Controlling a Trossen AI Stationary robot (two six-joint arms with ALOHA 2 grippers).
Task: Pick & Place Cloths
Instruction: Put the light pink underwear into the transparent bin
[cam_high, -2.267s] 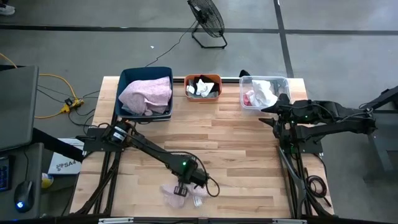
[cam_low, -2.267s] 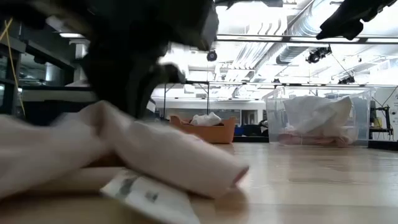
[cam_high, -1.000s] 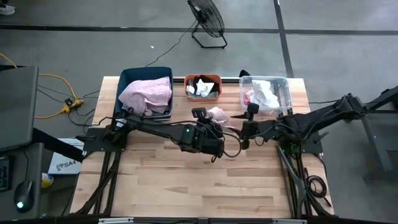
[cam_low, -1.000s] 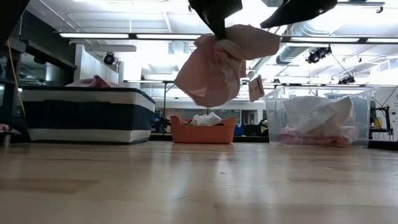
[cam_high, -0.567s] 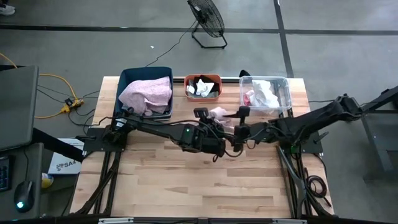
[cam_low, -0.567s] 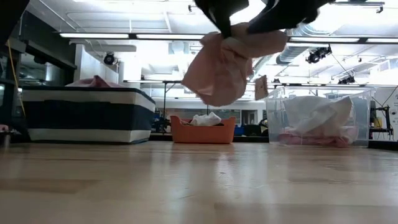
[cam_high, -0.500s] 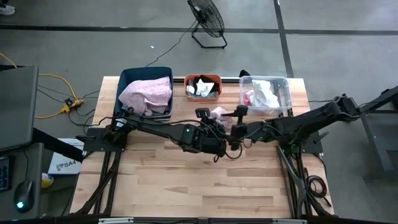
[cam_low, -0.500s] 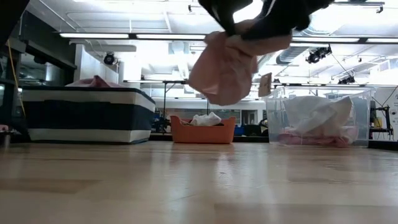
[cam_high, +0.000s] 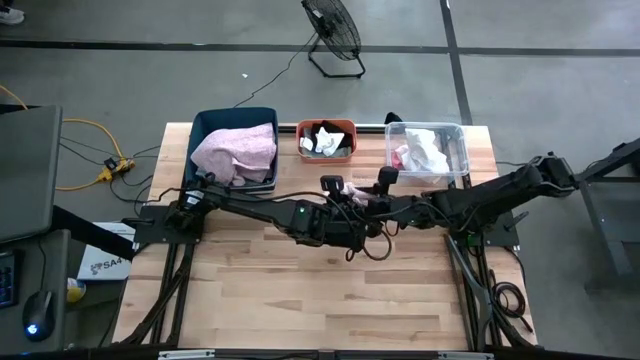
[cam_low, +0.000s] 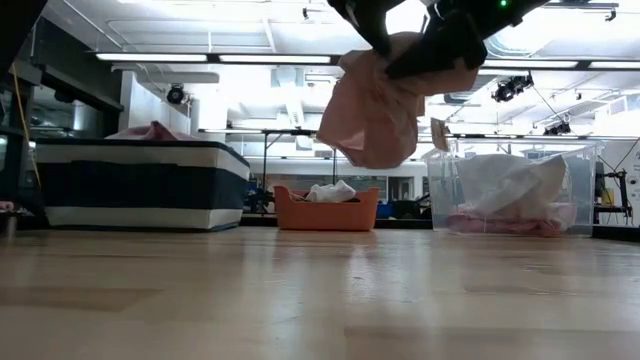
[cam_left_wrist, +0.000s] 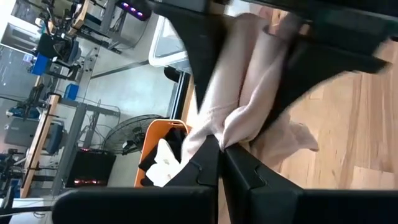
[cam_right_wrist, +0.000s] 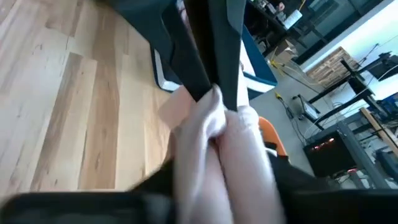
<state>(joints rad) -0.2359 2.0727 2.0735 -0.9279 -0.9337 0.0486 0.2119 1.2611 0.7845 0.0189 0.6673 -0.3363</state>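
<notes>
Since a moment ago the right claw (cam_high: 368, 197) has closed in on the soft pale pink cloth (cam_low: 372, 108) that the left claw (cam_high: 345, 192) clenches above mid-bench (cam_high: 300, 290), its grip unclear

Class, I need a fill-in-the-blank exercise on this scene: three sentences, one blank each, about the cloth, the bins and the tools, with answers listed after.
1. The pale pink cloth hangs ____ the wooden table, not touching it.
2. Between the blue bin and the clear bin stands the ____ bin.
3. The left tool is ____ on the pale pink cloth, with the right tool beside it.

Answers: above; orange; shut
</notes>
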